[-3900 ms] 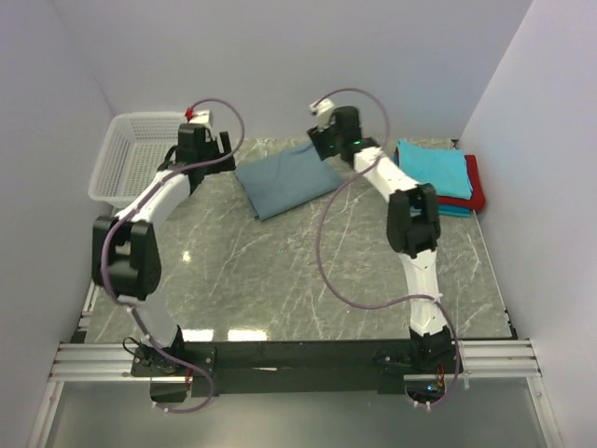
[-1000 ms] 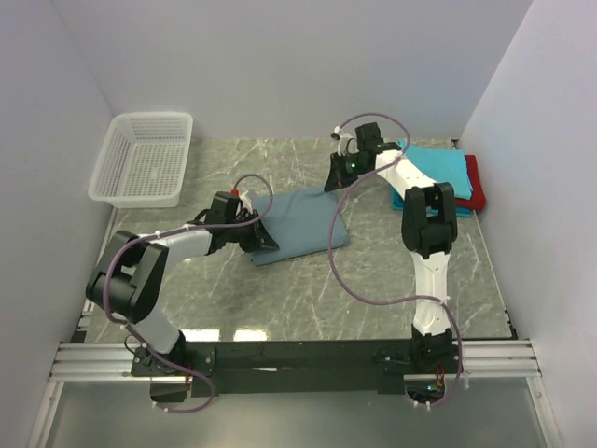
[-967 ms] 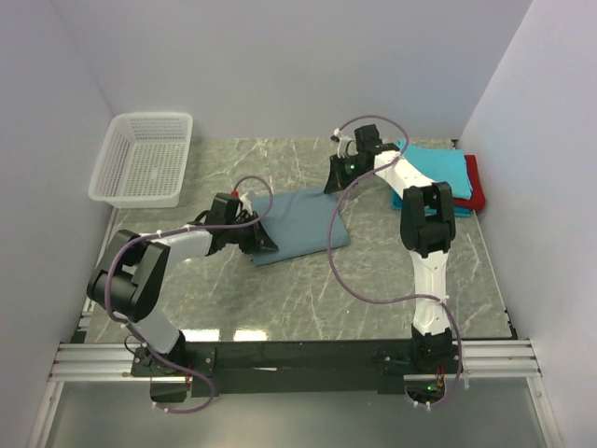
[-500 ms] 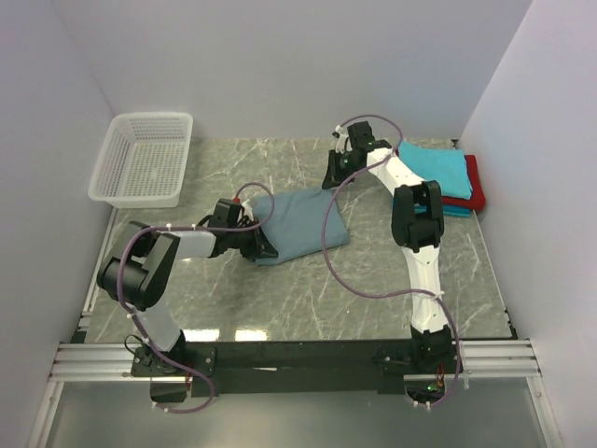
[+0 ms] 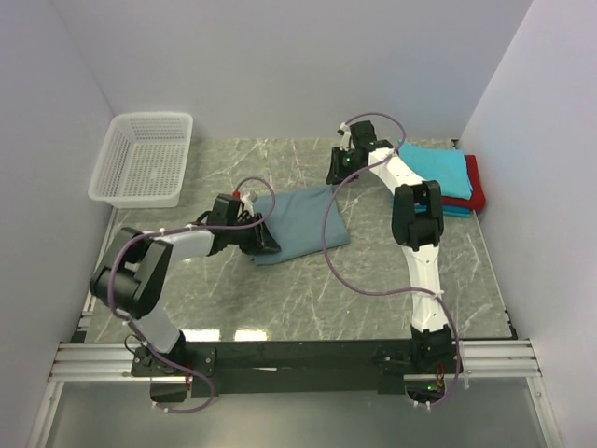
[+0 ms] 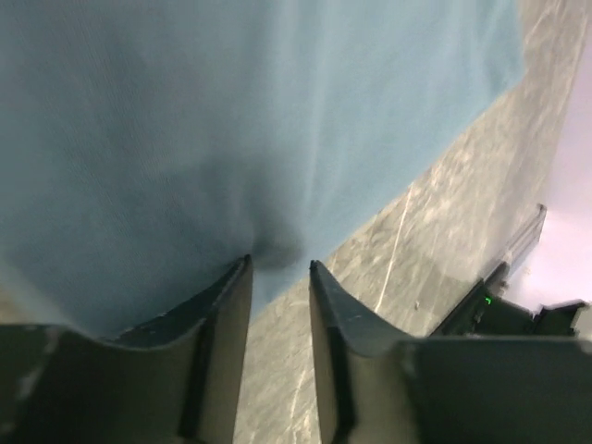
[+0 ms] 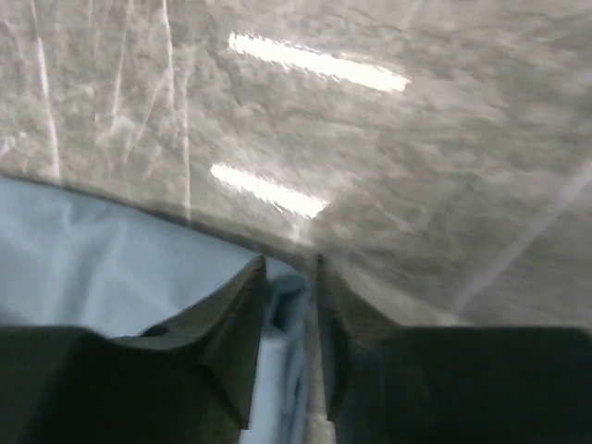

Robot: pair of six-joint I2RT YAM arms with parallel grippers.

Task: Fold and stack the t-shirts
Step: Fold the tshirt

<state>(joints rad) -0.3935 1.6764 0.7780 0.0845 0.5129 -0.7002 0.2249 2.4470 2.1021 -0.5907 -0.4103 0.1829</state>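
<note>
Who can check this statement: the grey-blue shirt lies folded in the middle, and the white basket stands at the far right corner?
One point is wrong: the basket stands at the far left corner, as the top view shows. The shirt does lie folded in the middle.

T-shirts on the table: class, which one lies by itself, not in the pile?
The grey-blue t-shirt, lying flat and alone in the middle; the turquoise t-shirt and red t-shirt are stacked together at the far right.

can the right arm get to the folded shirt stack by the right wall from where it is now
Probably yes. The right tool sits at the far corner of the grey-blue shirt, and the folded stack lies close by on its right, with nothing standing between them.
</note>
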